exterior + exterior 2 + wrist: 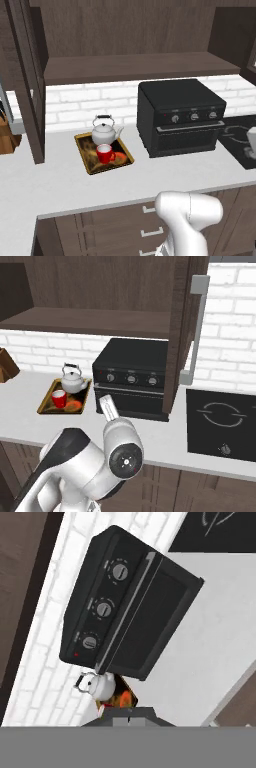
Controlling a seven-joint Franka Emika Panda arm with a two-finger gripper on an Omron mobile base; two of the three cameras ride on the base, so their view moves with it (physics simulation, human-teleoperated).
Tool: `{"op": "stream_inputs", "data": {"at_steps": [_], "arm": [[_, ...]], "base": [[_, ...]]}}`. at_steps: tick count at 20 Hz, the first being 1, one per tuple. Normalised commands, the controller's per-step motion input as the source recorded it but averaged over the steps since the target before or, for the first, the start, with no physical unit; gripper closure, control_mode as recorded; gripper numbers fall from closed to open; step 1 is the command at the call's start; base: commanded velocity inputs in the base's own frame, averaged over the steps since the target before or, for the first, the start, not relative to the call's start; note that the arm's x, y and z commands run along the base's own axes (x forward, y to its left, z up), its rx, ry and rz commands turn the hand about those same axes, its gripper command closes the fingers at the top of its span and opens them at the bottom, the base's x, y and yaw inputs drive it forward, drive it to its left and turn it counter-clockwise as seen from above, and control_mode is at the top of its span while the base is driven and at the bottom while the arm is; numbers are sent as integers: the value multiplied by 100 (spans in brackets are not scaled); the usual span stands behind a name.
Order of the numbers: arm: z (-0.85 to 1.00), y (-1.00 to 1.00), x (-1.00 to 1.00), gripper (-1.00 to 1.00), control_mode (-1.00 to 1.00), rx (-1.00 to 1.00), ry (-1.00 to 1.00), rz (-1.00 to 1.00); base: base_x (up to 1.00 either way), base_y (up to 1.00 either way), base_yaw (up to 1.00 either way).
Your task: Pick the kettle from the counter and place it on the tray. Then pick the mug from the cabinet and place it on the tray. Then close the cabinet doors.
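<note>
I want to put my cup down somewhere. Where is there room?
The pale grey-white counter is bare in front of the golden-rimmed tray, and between tray and black oven box. The tray is crowded: white kettle and red mug fill most of it.

In the hand view the mug (pixel 106 702) shows as a mere red sliver, and the tray (pixel 125 698) as an orange corner, both hidden just beyond the closed gripper (pixel 129 710) by the kettle (pixel 101 684) and the gripper's dark body. The left cabinet door (pixel 27 75) is cut off by the top picture edge in the left base view. The oven's (pixel 127 604) dial markings, farther beyond the gripper, are too small to read.
</note>
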Motion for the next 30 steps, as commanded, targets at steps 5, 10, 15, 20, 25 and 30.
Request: {"op": "stream_inputs", "data": {"at_steps": [5, 10, 15, 20, 25, 30], "arm": [[0, -20, -13, 100, -100, 12, -8, 0], [0, -25, -15, 100, -100, 11, -2, 1], [0, -49, -13, 100, -100, 5, -15, 0], [0, -68, 0, 100, -100, 4, -9, -2], [0, -67, 0, 100, -100, 4, -6, -3], [0, -57, 0, 100, -100, 6, -1, -1]], "base": [[0, 0, 0], [0, 0, 0], [0, 0, 0], [0, 0, 0], [0, 0, 0], [0, 0, 0]]}}
